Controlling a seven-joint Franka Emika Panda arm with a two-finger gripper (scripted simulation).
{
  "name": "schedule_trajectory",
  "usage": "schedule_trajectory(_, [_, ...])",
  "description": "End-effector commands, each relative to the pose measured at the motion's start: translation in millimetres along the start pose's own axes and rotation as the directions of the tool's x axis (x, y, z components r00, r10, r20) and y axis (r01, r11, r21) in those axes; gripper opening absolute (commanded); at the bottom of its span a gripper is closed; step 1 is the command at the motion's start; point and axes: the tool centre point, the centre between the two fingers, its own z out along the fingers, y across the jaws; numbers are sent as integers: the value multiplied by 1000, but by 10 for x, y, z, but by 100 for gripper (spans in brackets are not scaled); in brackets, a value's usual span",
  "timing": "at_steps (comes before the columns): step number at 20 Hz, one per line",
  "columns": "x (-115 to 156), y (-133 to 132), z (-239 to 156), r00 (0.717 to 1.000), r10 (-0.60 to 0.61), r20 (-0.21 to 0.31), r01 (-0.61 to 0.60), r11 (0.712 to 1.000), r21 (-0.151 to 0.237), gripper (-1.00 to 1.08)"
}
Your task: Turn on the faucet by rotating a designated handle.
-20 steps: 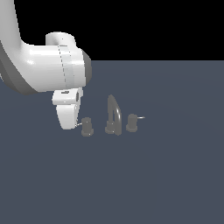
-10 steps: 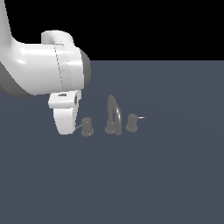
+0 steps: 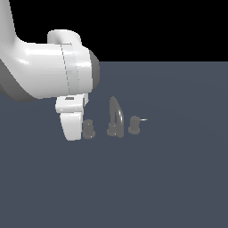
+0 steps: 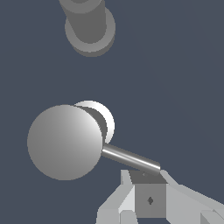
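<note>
Exterior view, starting at its left: the big white arm point(image 3: 49, 71) fills the upper left corner, wrist bent down toward the floor. Below it hangs the gripper point(image 3: 73, 127), a pale block w/ its tip low, right up against the first knob. That knob is the handle point(image 3: 88, 129), a stubby dark-grey cylinder, sitting just beside the gripper on the exterior view's right of it; touching or a hair apart, can't tell from here.

Next along, the faucet point(image 3: 115, 118), its tall narrow arched spout rising in the middle of the set. Then on the exterior view's right, the twin knob point(image 3: 134, 124), w/ a thin pale rod point(image 3: 143, 119) poking out sideways, away from the spout. All three pieces stand in a row on the flat blue-grey floor point(image 3: 169, 178), approx. mid-scene.

Wrist view now: the handle point(image 4: 65, 142) seen from above, a big round grey cap, w/ a pale disc showing behind it. A thin metal lever point(image 4: 130, 159) sticks out from the cap's side toward the gripper. The fingertip point(image 4: 149, 197), a grey pad w/ a small dark mark, sits right at the lever's far end, appears to touch it. Only that one pad reads clearly, so pincer apart or together: can't tell. Another grey cylinder point(image 4: 89, 22) stands farther off, well apart from the handle.
</note>
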Motion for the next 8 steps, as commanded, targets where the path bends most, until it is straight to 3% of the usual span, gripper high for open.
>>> schedule_trajectory(1, [141,-11,-2,1000,11,-3,-11,1000,-1,-100])
schedule_trajectory(8, [578,-44,-12,999,36,-12,-36,999,-6,-100])
